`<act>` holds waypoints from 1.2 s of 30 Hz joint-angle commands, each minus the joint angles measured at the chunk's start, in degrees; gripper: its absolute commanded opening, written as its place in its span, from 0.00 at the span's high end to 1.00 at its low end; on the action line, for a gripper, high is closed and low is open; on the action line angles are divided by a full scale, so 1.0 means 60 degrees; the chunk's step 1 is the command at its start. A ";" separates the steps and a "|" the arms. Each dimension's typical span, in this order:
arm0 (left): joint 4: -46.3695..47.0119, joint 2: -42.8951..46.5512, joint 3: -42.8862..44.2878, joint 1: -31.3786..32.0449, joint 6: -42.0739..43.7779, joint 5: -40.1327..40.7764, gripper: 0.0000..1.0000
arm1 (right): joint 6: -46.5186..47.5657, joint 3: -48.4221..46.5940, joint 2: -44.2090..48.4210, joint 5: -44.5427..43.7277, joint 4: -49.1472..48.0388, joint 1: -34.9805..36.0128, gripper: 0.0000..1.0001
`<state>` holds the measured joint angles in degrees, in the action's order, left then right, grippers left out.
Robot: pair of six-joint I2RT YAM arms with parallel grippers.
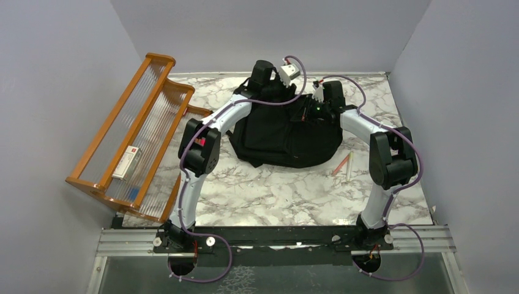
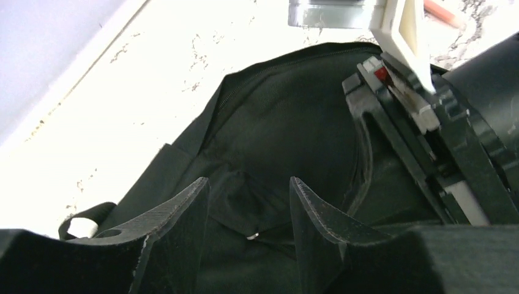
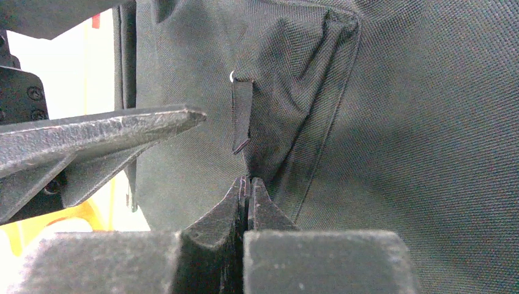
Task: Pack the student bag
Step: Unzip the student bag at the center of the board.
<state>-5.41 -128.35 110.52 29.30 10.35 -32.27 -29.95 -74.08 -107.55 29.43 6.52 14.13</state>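
Observation:
The student bag (image 1: 284,138) is a black fabric backpack lying on the marble table (image 1: 263,196), with both arms reaching to its far end. In the left wrist view my left gripper (image 2: 250,187) stands open just above the bag's dark fabric (image 2: 287,122). Nothing is between its fingers, and a small metal zip pull (image 2: 253,235) shows below the gap. My right gripper (image 3: 249,182) is shut, and a gathered fold of the bag's cloth (image 3: 294,92) runs into its tips. A black pull tab (image 3: 242,116) hangs just above them.
A wooden rack (image 1: 131,131) leans at the table's left with a small box (image 1: 127,162) in it. Two pencils (image 1: 344,164) lie right of the bag. Grey walls close the back and sides. The right wrist (image 2: 428,141) sits close beside the left fingers.

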 commanded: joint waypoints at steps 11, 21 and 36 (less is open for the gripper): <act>-0.1852 -0.1180 0.1614 0.0403 0.1216 0.1203 0.52 | 0.0028 0.0023 0.0200 0.0046 0.0144 -0.0070 0.99; -0.2080 -0.1220 0.1483 0.0405 0.1417 0.1681 0.68 | -0.0017 0.0043 0.0240 0.0093 0.0108 -0.0066 1.00; -0.1702 -0.0931 0.1705 -0.0095 -0.0132 0.1139 1.00 | -0.0047 0.0217 0.0372 0.0127 0.0053 -0.0065 1.00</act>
<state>-16.84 -135.13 119.66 30.87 15.05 -22.13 -30.00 -73.82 -107.55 29.43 6.52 14.13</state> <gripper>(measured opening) 0.003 0.011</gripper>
